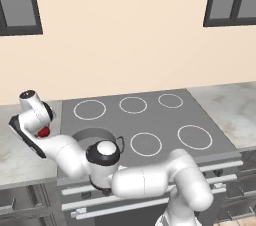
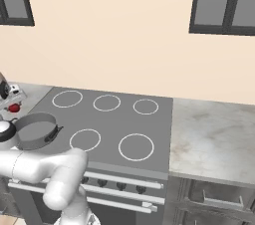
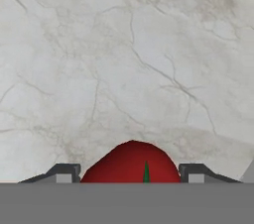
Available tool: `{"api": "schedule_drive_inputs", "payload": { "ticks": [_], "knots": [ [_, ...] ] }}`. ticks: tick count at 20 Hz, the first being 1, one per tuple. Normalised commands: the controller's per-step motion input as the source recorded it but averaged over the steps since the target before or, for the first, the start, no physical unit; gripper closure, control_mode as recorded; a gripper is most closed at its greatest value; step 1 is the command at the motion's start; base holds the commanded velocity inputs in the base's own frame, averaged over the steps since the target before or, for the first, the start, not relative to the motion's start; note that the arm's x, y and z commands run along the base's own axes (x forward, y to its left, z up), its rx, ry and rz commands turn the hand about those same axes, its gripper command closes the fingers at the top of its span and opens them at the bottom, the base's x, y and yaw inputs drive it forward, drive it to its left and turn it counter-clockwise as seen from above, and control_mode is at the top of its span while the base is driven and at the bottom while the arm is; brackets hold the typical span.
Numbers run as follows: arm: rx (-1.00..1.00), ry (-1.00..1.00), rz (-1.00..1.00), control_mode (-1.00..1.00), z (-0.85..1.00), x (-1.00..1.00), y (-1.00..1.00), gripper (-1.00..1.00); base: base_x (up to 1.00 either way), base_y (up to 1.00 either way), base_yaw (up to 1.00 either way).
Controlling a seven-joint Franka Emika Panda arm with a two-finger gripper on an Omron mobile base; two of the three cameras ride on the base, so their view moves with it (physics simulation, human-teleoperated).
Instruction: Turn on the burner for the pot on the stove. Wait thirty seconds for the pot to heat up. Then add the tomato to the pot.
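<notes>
One tomato (image 3: 130,162) sits between two fingers (image 3: 63,173); grasped or not, cannot tell.

I see the arm (image 1: 150,180) reaching left across the stove (image 1: 150,125) front, its gripper (image 1: 42,133) down over the marble counter (image 1: 15,155) left of the stove. The tomato (image 1: 44,131) shows red at the gripper. The pot (image 1: 95,136) sits on the near-left burner, partly hidden behind the arm.
</notes>
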Motion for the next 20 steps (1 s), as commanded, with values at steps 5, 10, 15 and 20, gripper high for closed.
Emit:
{"api": "schedule_drive_inputs", "payload": {
  "ticks": [5,10,15,20],
  "knots": [
    [0.00,-0.12,-0.05,-1.00,0.73,-0.10,0.00,1.00,0.00,0.00,0.00],
    [0.00,-0.20,-0.07,-1.00,0.67,-0.55,-0.30,1.00,0.00,0.00,0.00],
    [0.00,-0.31,-0.03,-1.00,0.01,-1.00,-0.96,1.00,0.00,0.00,0.00],
    [0.09,-0.26,-0.05,-1.00,0.06,-0.99,-1.00,1.00,0.00,0.00,0.00]
  ]
}}
